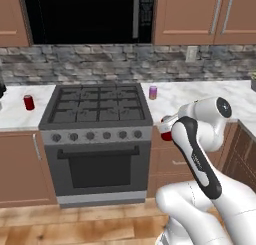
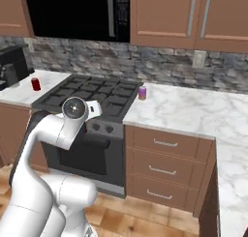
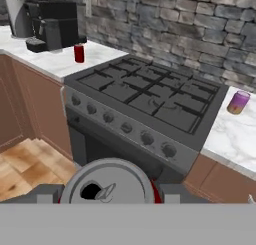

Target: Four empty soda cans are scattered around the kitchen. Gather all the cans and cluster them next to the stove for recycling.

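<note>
White marble counters (image 2: 193,112) sit on both sides of the stove (image 1: 95,109). One red can (image 1: 29,102) stands on the counter left of the stove. A purple-pink can (image 1: 153,92) stands on the counter just beside the stove's right back corner. The claw (image 3: 107,191) is closed around another red can (image 3: 107,184), held in the air in front of the stove, near its right front corner.

Bare counter (image 1: 200,96) right of purple can (image 1: 153,92), stove (image 1: 97,104) grates unobstructed
</note>
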